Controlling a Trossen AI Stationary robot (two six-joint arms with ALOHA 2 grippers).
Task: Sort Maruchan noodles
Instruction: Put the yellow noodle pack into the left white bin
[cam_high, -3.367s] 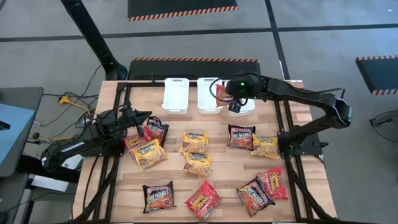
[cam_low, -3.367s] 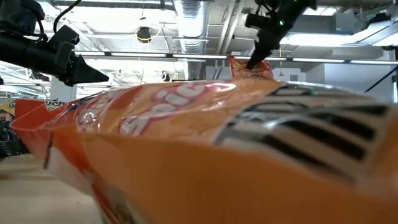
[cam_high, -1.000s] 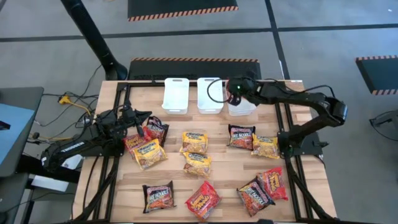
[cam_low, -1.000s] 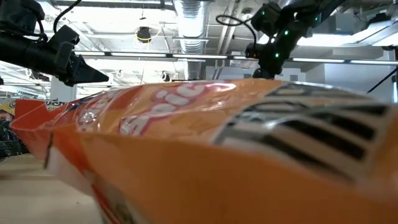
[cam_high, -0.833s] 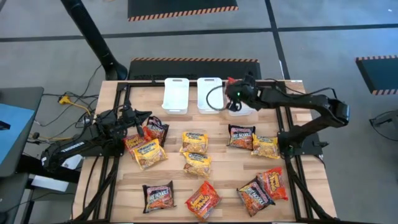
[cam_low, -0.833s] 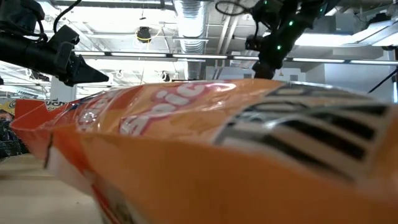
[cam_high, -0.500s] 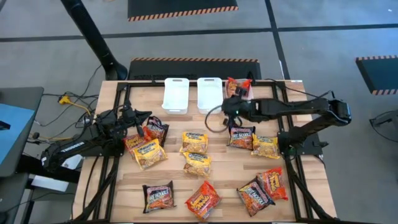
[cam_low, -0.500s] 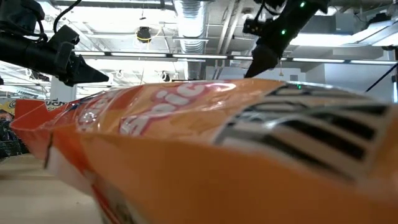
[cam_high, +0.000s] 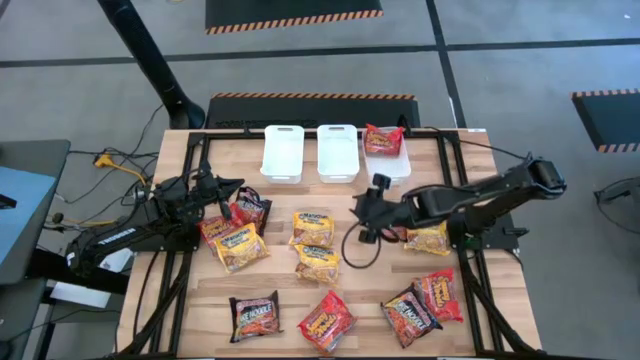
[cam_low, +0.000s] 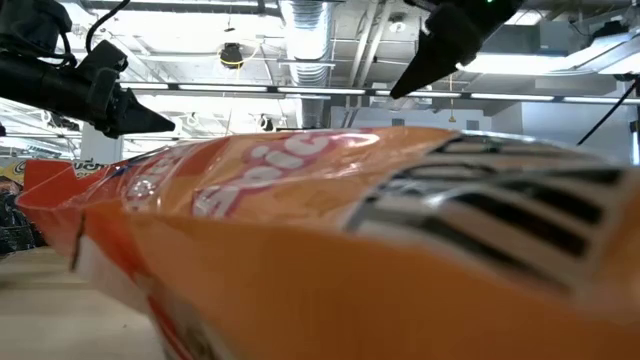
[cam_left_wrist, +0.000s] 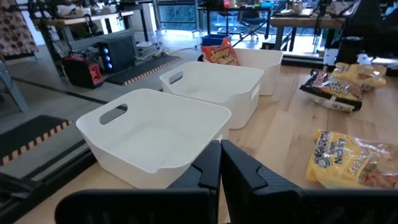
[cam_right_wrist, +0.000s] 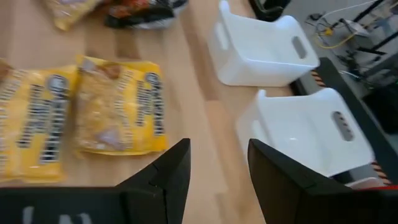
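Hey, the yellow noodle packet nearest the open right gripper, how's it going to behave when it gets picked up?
The yellow packet looks crinkly, so its edges will probably flex. The block inside likely keeps it fairly flat, though perhaps brittle. Its glossy film might slip between the right gripper fingers.

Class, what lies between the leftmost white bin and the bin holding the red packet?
An empty white bin sits between the leftmost bin and the bin holding the red packet, seen in the high view.

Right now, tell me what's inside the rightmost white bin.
One red noodle packet lies in the rightmost white bin, covering its far end. Anything beneath that packet is hidden. The nearer part of the bin shows bare white floor.
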